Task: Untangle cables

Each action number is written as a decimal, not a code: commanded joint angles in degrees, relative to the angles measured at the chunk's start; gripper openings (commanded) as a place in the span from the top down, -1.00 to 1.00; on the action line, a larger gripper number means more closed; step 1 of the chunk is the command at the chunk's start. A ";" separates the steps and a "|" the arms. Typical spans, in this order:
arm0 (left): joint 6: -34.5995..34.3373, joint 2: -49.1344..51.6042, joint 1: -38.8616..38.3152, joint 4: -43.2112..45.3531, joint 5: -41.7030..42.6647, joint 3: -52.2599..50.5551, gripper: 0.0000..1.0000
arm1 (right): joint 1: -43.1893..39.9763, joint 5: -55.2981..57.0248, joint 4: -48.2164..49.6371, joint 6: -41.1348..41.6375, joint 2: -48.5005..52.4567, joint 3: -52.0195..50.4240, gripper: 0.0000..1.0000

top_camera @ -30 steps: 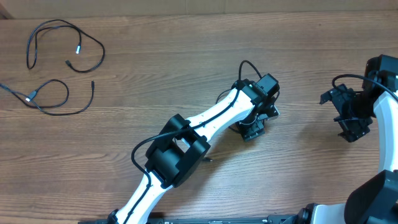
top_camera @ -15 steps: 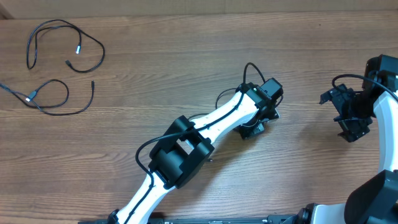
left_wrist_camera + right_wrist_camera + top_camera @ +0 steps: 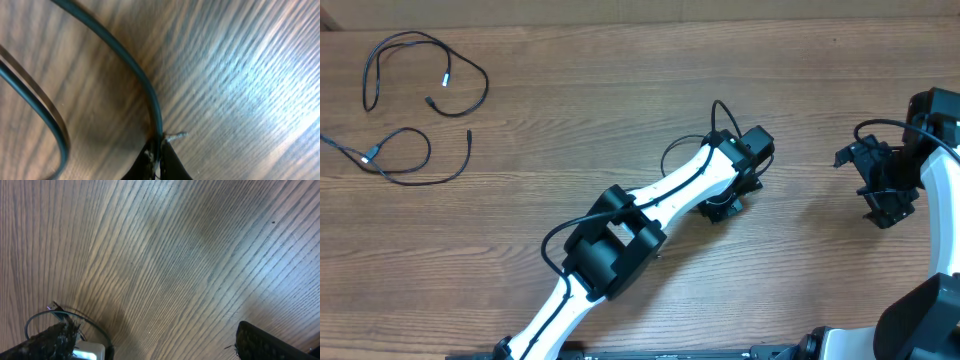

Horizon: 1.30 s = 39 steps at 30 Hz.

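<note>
My left gripper (image 3: 160,161) is shut on a thin dark cable (image 3: 131,66) that curves across the wood from the top of the left wrist view into the pinched jaws. A second dark strand (image 3: 46,116) arcs along that view's left edge. In the overhead view the left gripper (image 3: 723,207) points down at the table's middle, its arm hiding most of that cable. Two more loose cables lie far left: a loop (image 3: 420,45) and a lower curl (image 3: 408,170). At the right side my right gripper (image 3: 883,205) stands open over bare wood, also shown as the gripper (image 3: 160,350) with wide-apart fingers.
The wooden table (image 3: 600,110) fills every view. The left arm (image 3: 620,235) stretches diagonally from the front edge to the middle, with its own thicker cord (image 3: 717,108) looping above the wrist. The right arm (image 3: 940,170) stands at the right edge.
The left gripper has shut on the cable beneath it. Its wrist has shifted slightly to the right and its elbow has moved right too. The right arm has not moved.
</note>
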 commanded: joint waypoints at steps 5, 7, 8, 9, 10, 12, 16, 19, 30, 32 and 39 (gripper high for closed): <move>-11.21 2.58 0.96 -11.39 0.24 17.40 0.91 | -0.04 0.15 0.13 -0.39 -0.24 0.02 -1.00; -13.55 2.58 1.84 -13.90 0.26 22.86 0.92 | -0.04 0.15 0.13 -0.39 -0.24 0.02 -1.00; -14.60 2.58 2.36 -14.97 0.63 25.68 0.92 | -0.04 0.15 0.13 -0.39 -0.24 0.02 -1.00; -15.30 2.58 2.93 -16.06 1.38 28.50 0.92 | -0.04 0.15 0.13 -0.39 -0.24 0.02 -0.99; -15.96 2.58 3.52 -17.07 2.29 30.99 0.92 | -0.04 0.15 0.13 -0.39 -0.24 0.02 -1.00; -16.83 2.58 4.92 -18.84 5.29 35.87 0.91 | -0.04 0.15 0.13 -0.39 -0.24 0.02 -0.99; -16.96 2.56 8.72 -21.59 16.46 44.02 0.91 | -0.04 0.15 0.13 -0.39 -0.24 0.02 -1.00; -16.94 2.56 12.13 -23.15 27.15 48.50 0.92 | -0.04 0.15 0.13 -0.39 -0.24 0.02 -1.00; -16.83 2.58 18.99 -28.13 30.99 50.01 0.83 | -0.04 0.15 0.13 -0.39 -0.24 0.02 -1.00; -16.63 2.60 17.44 -29.73 25.31 48.89 0.70 | -0.04 0.15 0.13 -0.39 -0.24 0.02 -1.00; -15.56 2.60 10.25 -28.63 8.72 42.03 -0.77 | -0.04 0.15 0.13 -0.37 -0.24 0.02 -1.00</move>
